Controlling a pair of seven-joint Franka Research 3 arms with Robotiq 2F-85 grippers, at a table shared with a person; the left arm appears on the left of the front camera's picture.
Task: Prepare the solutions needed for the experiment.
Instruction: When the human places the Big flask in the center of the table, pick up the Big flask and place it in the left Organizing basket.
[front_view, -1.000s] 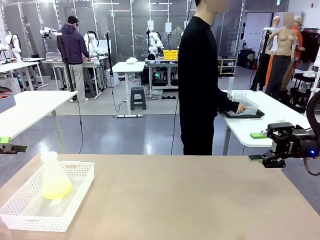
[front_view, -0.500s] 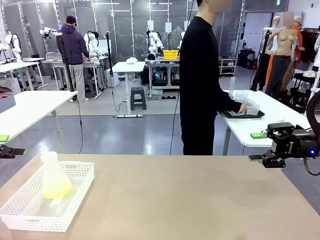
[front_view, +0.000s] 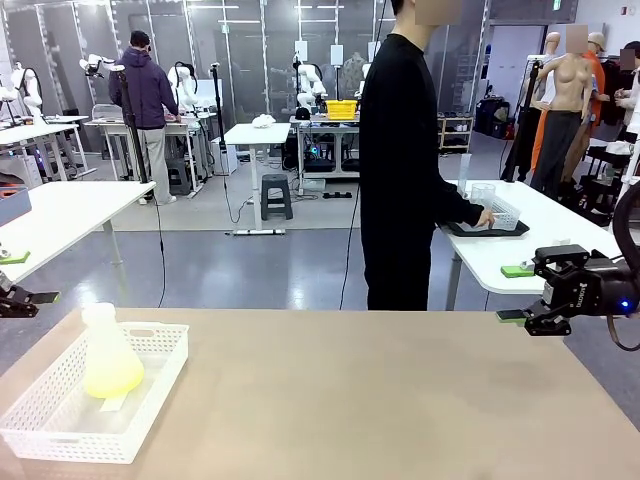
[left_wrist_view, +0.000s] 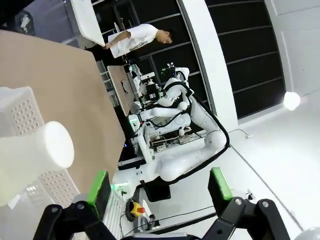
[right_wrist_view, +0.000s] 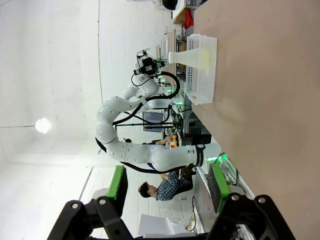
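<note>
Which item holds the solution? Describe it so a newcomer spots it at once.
Start at the tan table and go to its near left corner, where a white perforated basket sits. Standing in the basket is a frosted conical flask. A shallow layer of pale yellow solution at its base sets it apart; nothing else there is coloured.

White perforated basket (front_view: 150, 390) on tan table (front_view: 400, 400)

Basket's the anchor here, sitting at the table's (front_view: 380, 400) near-left corner.
Flask (front_view: 108, 355) with the solutions (front_view: 113, 380) stands inside the basket (front_view: 150, 400); left gripper (front_view: 15, 280) hangs just beyond it, right gripper (front_view: 515, 293) far off right.
</note>
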